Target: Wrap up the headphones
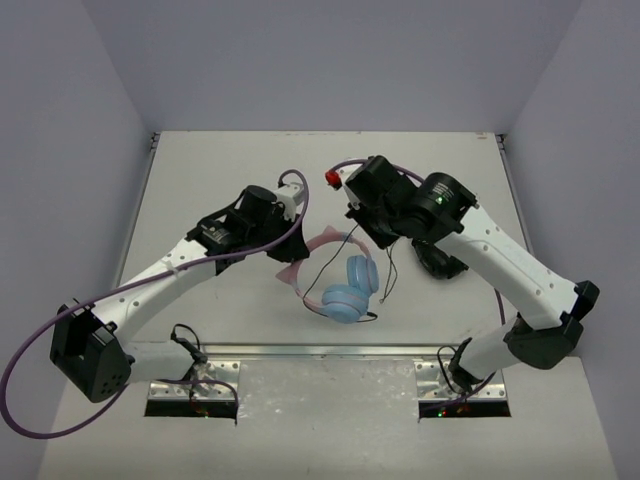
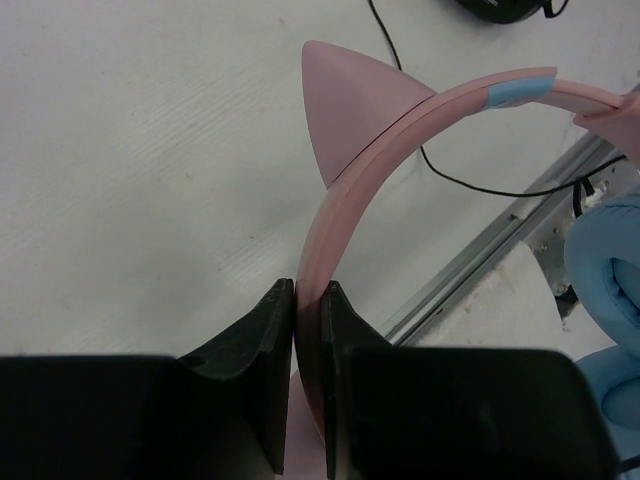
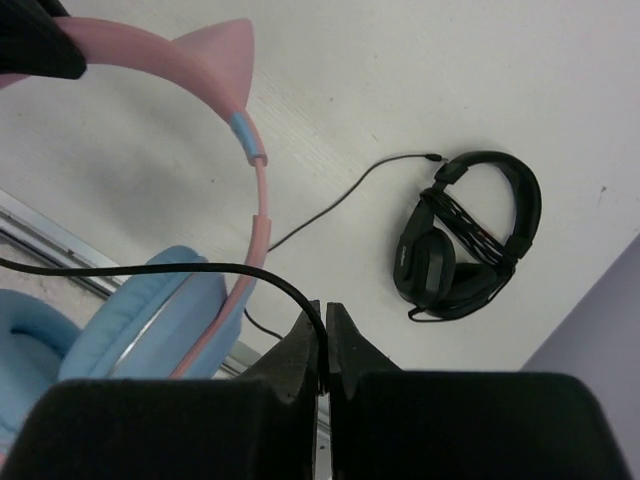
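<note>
While your left gripper point(image 2: 308, 300) clamps the headband point(image 2: 340, 210) and your right gripper point(image 3: 322, 312) pinches the cable point(image 3: 150, 266), headphones point(image 1: 345, 285) are held mid-table, nearer the near edge. Step: winding, likely early. Next: loop cable round the headband, keeping tension.

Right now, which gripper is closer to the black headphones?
Right. The black headphones lie right of the right gripper, which pinches the cable; the left gripper clamps the pink headband farther left.

The right gripper point(image 3: 321, 342) pinches the black cable point(image 3: 200, 266) of the pink cat-ear headphones point(image 3: 150, 315). All-black headphones point(image 3: 425, 262) lie well apart.
</note>
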{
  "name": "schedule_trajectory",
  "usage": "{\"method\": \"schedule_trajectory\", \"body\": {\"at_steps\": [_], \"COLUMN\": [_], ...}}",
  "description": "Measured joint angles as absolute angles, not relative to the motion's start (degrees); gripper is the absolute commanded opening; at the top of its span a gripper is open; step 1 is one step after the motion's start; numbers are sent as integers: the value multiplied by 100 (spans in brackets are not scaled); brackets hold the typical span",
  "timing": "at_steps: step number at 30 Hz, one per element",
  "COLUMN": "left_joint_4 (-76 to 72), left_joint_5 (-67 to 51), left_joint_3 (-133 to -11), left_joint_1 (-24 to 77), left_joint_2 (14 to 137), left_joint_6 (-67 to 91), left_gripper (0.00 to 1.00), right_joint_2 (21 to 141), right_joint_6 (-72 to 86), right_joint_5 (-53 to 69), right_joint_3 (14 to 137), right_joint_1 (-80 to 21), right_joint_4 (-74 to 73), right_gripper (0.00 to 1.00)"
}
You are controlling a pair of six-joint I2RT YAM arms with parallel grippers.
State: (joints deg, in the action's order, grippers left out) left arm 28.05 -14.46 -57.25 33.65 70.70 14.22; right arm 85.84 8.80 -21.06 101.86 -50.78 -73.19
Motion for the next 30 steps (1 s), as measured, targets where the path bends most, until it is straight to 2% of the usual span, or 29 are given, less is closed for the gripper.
{"method": "schedule_trajectory", "body": {"at_steps": [14, 23, 30], "left_joint_4": [2797, 2735, 2733], "left_joint_5": [-2377, -2392, -2178], "left_joint_3": [-5662, -5673, -5933], "left_joint_1": [3365, 3365, 3365], "left_joint_2": [6672, 6361, 6250], "left_joint_6": [1138, 1048, 1052], "left_gripper": [0, 0, 0], "right_joint_2": [7288, 6862, 6716], "right_joint_6": [602, 735, 851], "right_joint_5": [-1417, -1170, -1046], "right_joint_3": [8501, 7636, 7415], "right_joint_1": [-4845, -4698, -4497], "right_joint_4": [-5852, -5151, -4895], "right_gripper": [1, 1, 1]}}
